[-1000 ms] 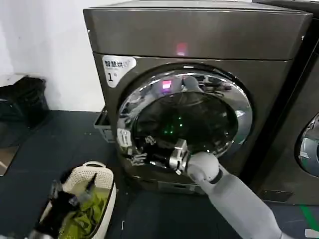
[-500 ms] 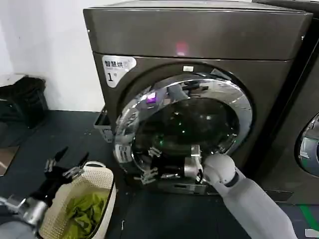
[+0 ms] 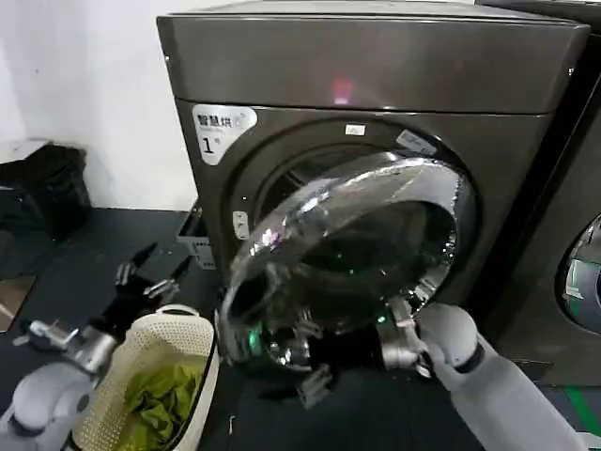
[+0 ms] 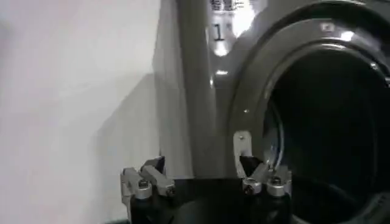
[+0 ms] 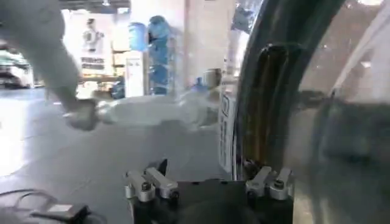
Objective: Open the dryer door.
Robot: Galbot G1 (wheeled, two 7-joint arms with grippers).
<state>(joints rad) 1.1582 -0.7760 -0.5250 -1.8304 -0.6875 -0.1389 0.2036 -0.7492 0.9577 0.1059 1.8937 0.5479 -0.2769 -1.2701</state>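
We judge step in hand: swinging dryer door (image 3: 352, 254) outward; door partly open, tilted off machine front, drum opening visible behind upper left rim.

Right gripper (image 3: 324, 371) below door's lower edge, fingers spread; wrist view puts chrome rim just beside one finger, no pinch seen.

Left gripper (image 3: 150, 272) spread, empty, hanging above laundry basket (image 3: 178, 329), well apart from door, facing drum opening (image 4: 329, 122).

Next move, our judgement: we push rim further along hinge arc toward right, keeping contact on inner edge, avoiding basket.
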